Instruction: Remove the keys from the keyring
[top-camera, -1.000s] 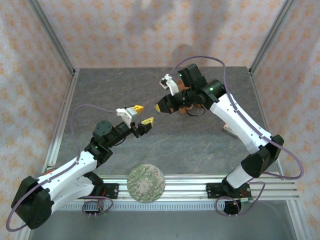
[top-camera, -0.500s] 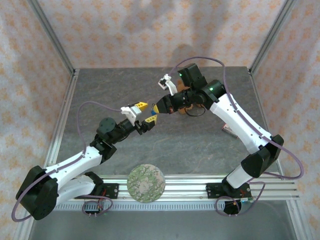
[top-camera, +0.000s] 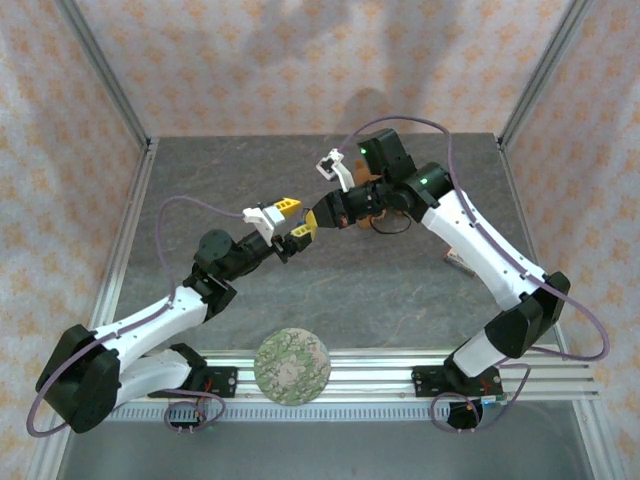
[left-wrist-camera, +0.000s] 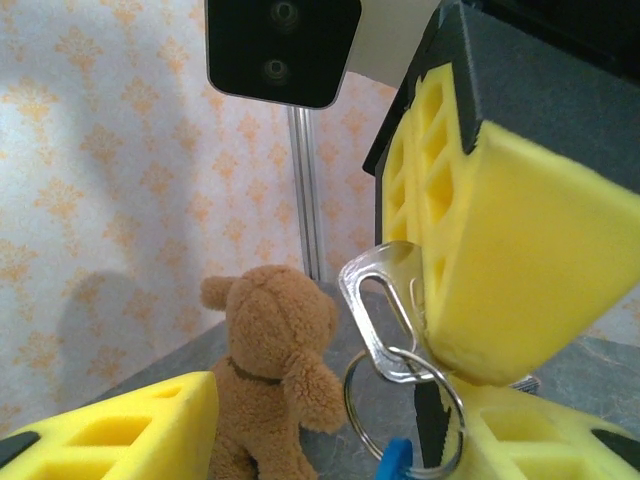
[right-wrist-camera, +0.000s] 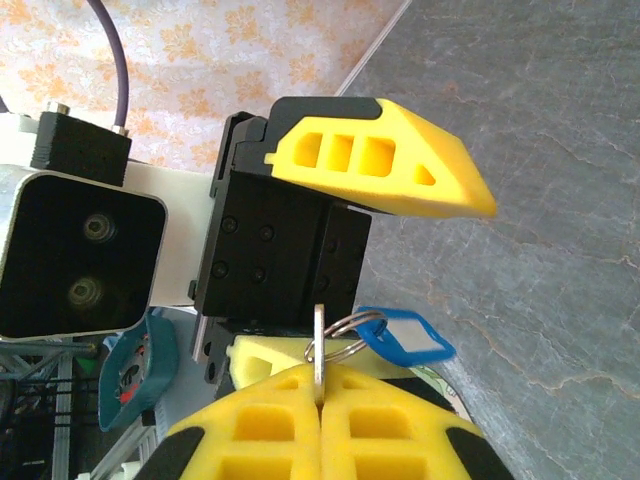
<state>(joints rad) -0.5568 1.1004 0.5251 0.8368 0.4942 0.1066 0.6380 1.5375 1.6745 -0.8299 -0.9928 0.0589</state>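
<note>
Over the grey table (top-camera: 400, 290), a key (right-wrist-camera: 318, 345) is being clamped edge-on between the shut fingers of the right claw (right-wrist-camera: 320, 405), its long axis pointing out past the tips. The keyring (right-wrist-camera: 345, 322) and blue tag (right-wrist-camera: 412, 337) are hanging just beyond, between the spread fingers of the left claw (top-camera: 298, 220).

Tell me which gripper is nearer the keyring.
Right. The right gripper is shut on the key; the left gripper is open, its fingers either side of the ring.
</note>
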